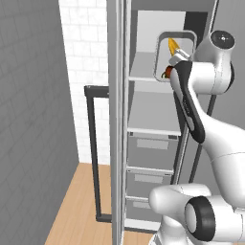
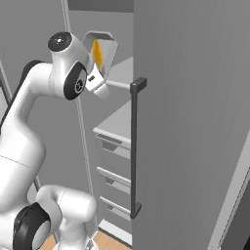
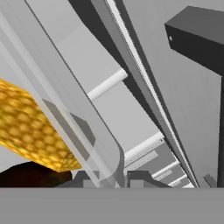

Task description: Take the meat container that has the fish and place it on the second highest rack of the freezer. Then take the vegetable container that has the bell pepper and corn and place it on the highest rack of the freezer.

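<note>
Translucent grey tray (image 1: 161, 48), roughly flat with its open side facing up, held at the freezer's (image 1: 143, 119) open front, level with the top shelf (image 1: 143, 67). Contents: yellow corn (image 1: 173, 46) at 12 o'clock inside the tray; red-orange pepper (image 1: 167, 72) at 6 o'clock, mostly hidden behind the arm.

Gripper (image 1: 176, 58): at the tray's 3 o'clock rim in the left base view; fingers nearly closed, pinched on the tray's thin wall. In the hand view the clear wall (image 3: 94, 140) runs down between the two dark tips, with corn at 9 o'clock and a dark red shape at 7 o'clock.

Freezer interior: second shelf (image 1: 155, 117) below the top one, bare on its visible part; grey drawers (image 1: 150, 153) beneath. Whether the tray touches the top shelf cannot be told.

Door (image 2: 195, 122): open, at 3 o'clock in the right base view, with a long dark bar handle (image 2: 134, 146). Second dark handle (image 1: 93, 153) at 9 o'clock in the left base view.
</note>
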